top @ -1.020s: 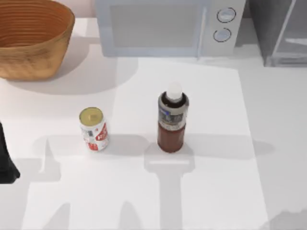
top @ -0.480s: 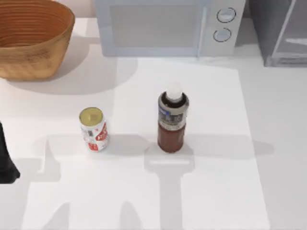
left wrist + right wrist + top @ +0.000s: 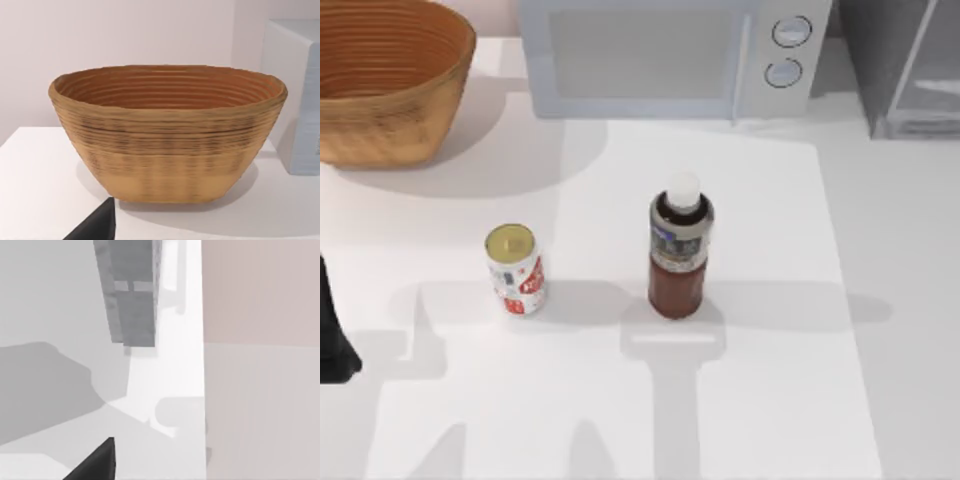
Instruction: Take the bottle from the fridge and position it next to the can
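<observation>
1. Bottle: clear plastic bottle [image 3: 680,255] of reddish-brown drink, white-capped, stands upright just right of the white, gold-topped can [image 3: 515,270], apart.
2. Judgement: placement looks finished; keep both arms clear, avoiding knocks.
3. Left arm [image 3: 332,335] sits left of the can; whether either claw is open, I cannot tell.

I am at a rendered kitchen counter. A microwave [image 3: 670,55] stands at the back, a woven basket [image 3: 385,75] left of it and a fridge [image 3: 910,65] to its right.
</observation>
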Tool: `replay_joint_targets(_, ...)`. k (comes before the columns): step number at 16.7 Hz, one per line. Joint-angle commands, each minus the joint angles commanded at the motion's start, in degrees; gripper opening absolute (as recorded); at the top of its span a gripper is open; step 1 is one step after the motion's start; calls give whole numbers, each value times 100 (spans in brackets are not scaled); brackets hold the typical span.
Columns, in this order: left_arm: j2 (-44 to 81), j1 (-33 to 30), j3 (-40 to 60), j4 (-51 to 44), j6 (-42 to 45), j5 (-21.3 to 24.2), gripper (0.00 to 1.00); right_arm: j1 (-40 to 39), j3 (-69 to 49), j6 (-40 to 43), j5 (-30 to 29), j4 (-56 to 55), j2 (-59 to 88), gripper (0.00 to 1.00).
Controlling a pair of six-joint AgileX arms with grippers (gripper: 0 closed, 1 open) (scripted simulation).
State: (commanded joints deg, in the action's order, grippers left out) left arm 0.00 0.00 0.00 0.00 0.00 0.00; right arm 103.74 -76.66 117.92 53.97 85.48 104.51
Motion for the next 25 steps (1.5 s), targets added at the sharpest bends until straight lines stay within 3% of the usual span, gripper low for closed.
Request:
replay_joint_targets(4,0,0,0,0,0,0,100,-70,18,-71,-14,-70,-11,100)
replay_joint_targets(8,0,0,0,0,0,0,100,-637,26,-892,-114,-835,12,100)
replay_joint_targets(11,0,0,0,0,0,0,100,-1381,40,-2120,-269,-1844,35,100)
replay_joint_targets(20,0,0,0,0,0,0,100,-4075,151,-6805,-840,-5560,75,100)
replay_joint_targets(25,0,0,0,0,0,0,100,-4985,194,-8005,-1023,-6712,64,100)
